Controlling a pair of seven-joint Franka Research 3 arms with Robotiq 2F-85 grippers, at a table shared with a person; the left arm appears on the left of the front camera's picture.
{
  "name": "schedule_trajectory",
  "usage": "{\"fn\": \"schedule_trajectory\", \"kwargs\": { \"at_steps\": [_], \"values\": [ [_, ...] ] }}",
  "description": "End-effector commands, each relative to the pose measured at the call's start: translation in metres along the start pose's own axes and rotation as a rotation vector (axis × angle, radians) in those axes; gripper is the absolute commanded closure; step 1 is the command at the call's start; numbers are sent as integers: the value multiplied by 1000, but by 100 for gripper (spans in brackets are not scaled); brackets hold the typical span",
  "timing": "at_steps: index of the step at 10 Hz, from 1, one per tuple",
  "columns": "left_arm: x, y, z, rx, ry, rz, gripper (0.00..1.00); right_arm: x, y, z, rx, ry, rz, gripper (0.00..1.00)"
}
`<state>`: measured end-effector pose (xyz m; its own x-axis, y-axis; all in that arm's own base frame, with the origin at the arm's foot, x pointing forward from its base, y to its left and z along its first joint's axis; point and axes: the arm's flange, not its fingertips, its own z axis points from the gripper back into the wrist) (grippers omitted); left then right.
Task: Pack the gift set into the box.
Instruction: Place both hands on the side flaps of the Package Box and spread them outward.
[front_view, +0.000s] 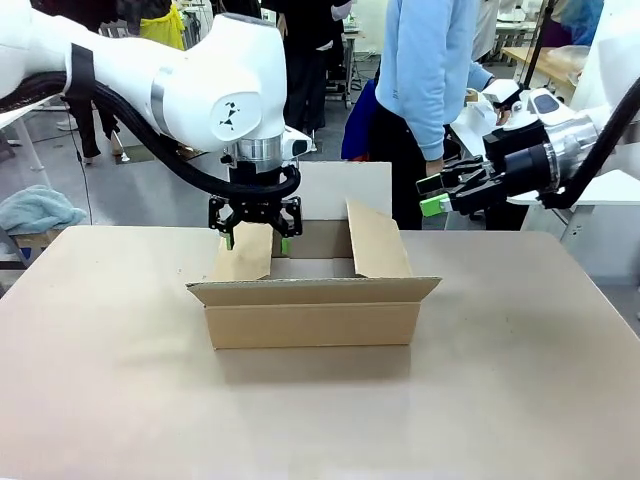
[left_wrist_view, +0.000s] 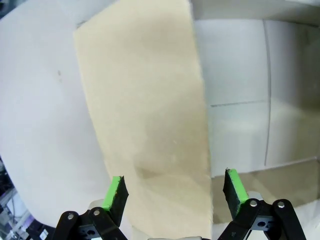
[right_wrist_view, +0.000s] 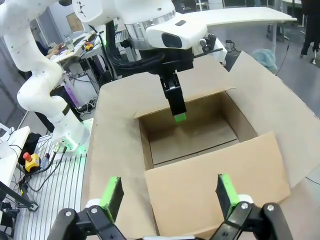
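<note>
The left gripper is held with fingers apart astride the box's left flap, not clamped on it. The right gripper, likewise spread, is hung near the right flap. The box is set mid-table, its floor bare. Flap-opening is judged the step in hand: both upright flaps must be folded outward before the gift set can be admitted. A person is stood beyond.

I seem to be working in a robotics lab or workshop. My table stands on an open floor among other white worktables. A person in a light blue top stands just behind it. I can see a red emergency-stop button and loose cables beside the rig.
</note>
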<state>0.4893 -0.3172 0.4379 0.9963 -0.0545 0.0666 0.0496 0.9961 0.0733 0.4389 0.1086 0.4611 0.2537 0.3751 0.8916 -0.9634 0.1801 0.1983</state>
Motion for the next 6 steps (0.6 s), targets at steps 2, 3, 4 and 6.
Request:
{"fn": "schedule_trajectory", "kwargs": {
  "at_steps": [2, 3, 4, 6],
  "values": [
    [4, 3, 9, 99, -34, 67, 0, 1, 0, 4, 9, 2, 9, 0],
    [-2, 12, 16, 107, -62, 81, 0, 1, 0, 4, 9, 2, 9, 0],
    [-11, 20, 25, 106, -93, 93, 0, 1, 0, 4, 9, 2, 9, 0],
    [-26, 42, 38, 110, -132, 134, 0, 1, 0, 4, 9, 2, 9, 0]
  ]
}}
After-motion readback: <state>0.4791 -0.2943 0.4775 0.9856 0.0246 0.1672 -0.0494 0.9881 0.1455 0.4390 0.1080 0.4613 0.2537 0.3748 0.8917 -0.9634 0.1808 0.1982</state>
